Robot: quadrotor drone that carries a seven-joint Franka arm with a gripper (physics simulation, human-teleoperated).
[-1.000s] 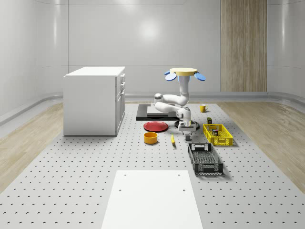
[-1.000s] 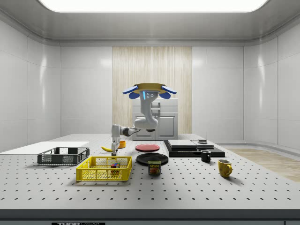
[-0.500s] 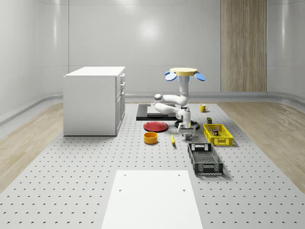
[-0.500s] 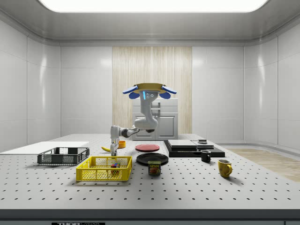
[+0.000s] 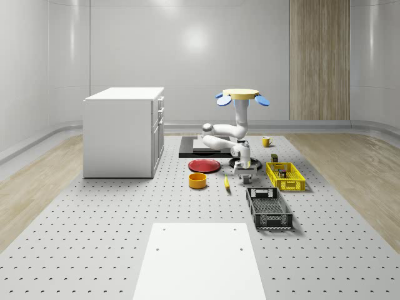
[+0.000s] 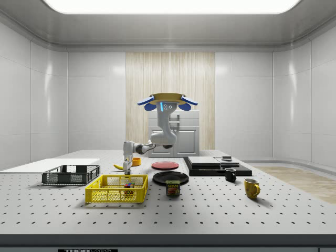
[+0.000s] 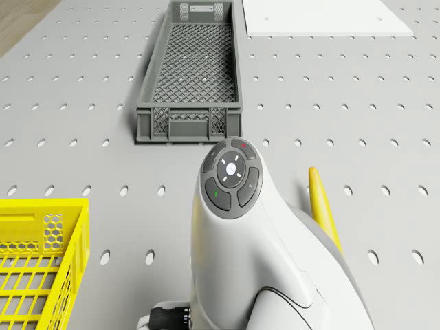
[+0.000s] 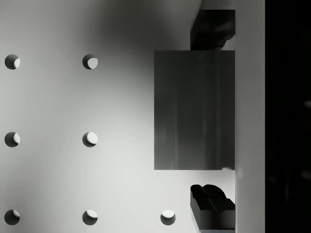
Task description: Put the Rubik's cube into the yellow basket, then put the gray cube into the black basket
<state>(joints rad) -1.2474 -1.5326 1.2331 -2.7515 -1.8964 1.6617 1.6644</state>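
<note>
Gray cube sits between the lowered tool's spread fingers.

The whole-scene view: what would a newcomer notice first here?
First, the yellow-topped drone with blue rotors, hovering above the perforated table, its white arm bent down. Its gripper hangs low between the yellow plastic basket and the banana, fingers either side of a gray cube.

A gray cube sits on the perforated table between the two dark fingertips of the gripper, one on each side of it, both just beside its faces, with a pale gray band running along the cube's right edge.
</note>
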